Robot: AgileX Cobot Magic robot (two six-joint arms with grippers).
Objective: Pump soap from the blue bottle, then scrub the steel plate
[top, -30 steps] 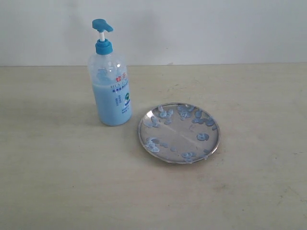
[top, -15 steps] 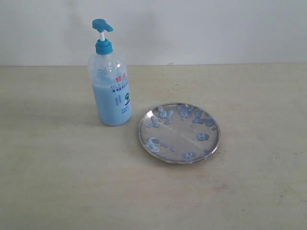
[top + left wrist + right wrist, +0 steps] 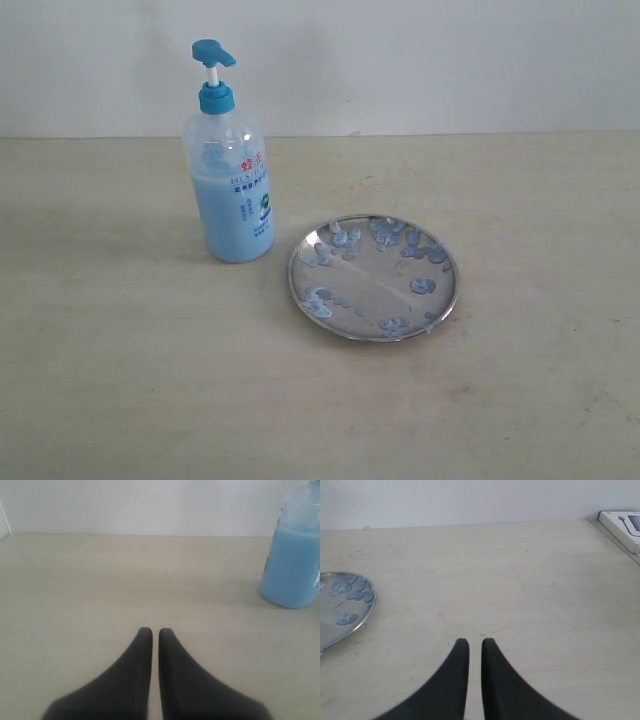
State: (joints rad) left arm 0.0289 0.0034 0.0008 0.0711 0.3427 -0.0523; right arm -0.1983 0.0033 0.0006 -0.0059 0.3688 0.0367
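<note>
The blue bottle [image 3: 228,170] stands upright on the beige table, its blue pump head raised on a white stem, pale blue soap [image 3: 222,215] filling most of its body. Just right of it lies the steel plate [image 3: 373,277], round and shiny, speckled with bluish blobs. Neither gripper appears in the exterior view. The left gripper [image 3: 151,632] is shut with nothing in it, a thin slit between its dark fingers, and the bottle [image 3: 293,555] stands apart from it. The right gripper [image 3: 472,643] is likewise shut and empty, with the plate [image 3: 342,605] off to one side, at a distance.
A white box [image 3: 623,527] lies at the table's far corner in the right wrist view. A pale wall rises behind the table [image 3: 120,350].
</note>
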